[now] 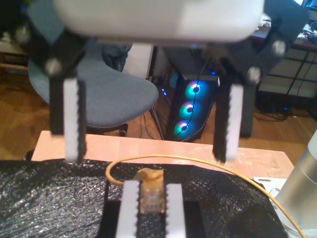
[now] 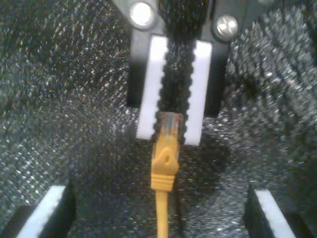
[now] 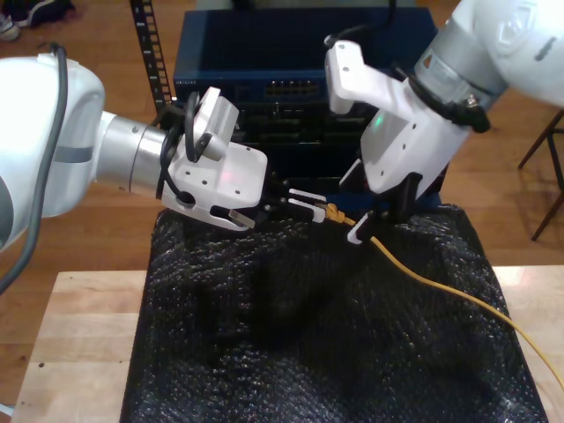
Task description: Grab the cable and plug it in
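One limp, light cable (image 3: 441,284), clear plug (image 2: 168,126) pinched in my first gripper (image 1: 152,187)! Just beyond my first gripper, my second gripper (image 1: 148,157) gapes wide astride it; safest hold looks the stiff yellow boot (image 2: 164,166).

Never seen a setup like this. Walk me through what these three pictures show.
This is a two-armed robot working over a wooden table covered by a black crinkled sheet. The exterior view comes from a camera off the arms. Each of the other two pictures comes from a camera riding on one gripper. My first gripper, at the exterior view's left, is clamped on the plug of a yellow network cable. My second gripper faces it with its fingers wide open, straddling the cable. A blue box with ports stands behind.
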Available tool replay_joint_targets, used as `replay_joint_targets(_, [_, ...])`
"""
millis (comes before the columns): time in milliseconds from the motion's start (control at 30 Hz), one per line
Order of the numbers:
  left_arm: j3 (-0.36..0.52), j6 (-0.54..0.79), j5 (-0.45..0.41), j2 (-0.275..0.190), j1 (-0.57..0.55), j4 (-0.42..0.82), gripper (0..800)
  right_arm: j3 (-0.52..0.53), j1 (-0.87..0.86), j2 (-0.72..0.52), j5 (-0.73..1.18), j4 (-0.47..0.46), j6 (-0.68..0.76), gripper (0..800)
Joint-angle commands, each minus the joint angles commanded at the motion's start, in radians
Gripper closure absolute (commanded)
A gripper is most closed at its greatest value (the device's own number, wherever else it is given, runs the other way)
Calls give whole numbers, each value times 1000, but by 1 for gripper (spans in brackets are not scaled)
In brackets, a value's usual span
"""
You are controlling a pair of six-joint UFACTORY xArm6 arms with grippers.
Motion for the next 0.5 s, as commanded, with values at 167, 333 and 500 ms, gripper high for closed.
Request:
replay_joint_targets(167, [2, -3, 35, 9, 2, -3, 784, -2, 0, -15, 0, 5, -11, 1])
replay_joint_targets(333, [3, -5, 114, 14, 44, -29, 787, -8, 5, -35, 3, 5, -26, 0])
replay_joint_targets(500, [6, -6, 178, 29, 120, -77, 799, -9, 8, -71, 2, 6, -28, 1])
